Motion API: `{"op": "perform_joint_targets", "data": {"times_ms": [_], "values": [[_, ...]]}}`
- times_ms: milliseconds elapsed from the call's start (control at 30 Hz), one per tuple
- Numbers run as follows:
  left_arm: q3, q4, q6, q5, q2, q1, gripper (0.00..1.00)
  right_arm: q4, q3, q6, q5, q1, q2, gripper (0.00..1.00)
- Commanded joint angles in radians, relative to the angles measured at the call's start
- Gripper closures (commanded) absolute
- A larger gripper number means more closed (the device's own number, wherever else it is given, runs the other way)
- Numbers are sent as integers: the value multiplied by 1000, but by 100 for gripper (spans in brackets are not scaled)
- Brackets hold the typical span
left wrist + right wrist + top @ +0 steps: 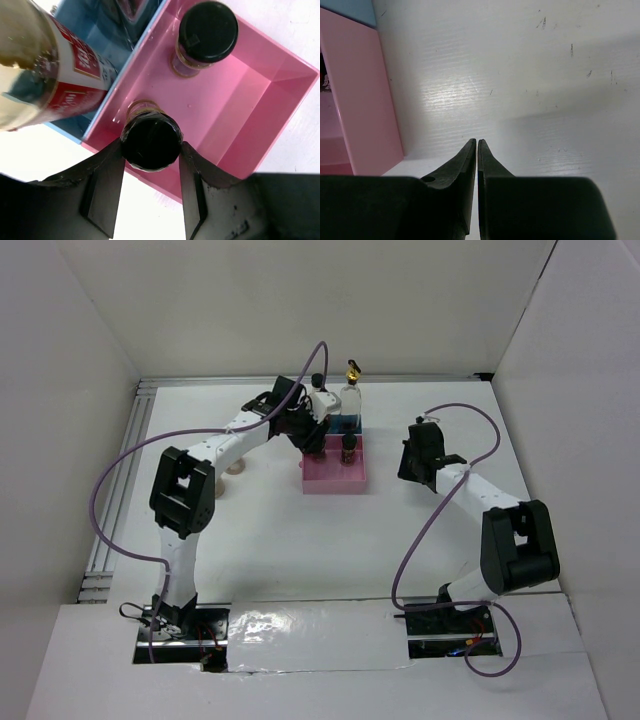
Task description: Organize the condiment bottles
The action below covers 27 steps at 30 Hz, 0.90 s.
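Dark-capped spice jar (151, 141) standing in pink compartment (280, 95), near its corner, pinched at the cap by left gripper (151, 146) (narrow spread, contact on both sides). Second dark-capped jar (207, 32) in same compartment, apart from the first: two there. In blue compartment (95, 25): red-labelled bottle (55, 75) and gold-capped bottle (352, 392), two. Right gripper (477, 142) pressed together, empty, over table (545, 75) beside pink compartment.
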Motion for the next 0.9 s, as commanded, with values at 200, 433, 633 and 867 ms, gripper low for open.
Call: {"op": "perform_joint_targets", "data": {"times_ms": [200,433,633,867], "values": [[13,34,-24,3,17,-4,100,7,7,-12,24,-8,-52,88],[6,47,-35,-14,12,-4,64,2,-2,-12,24,-6,-63,84],[9,44,-43,-6,7,-4,30,1,3,-20,25,-8,-70,84],[30,19,-54,-15,1,-4,15,-4,3,-23,22,-8,-79,83]]}}
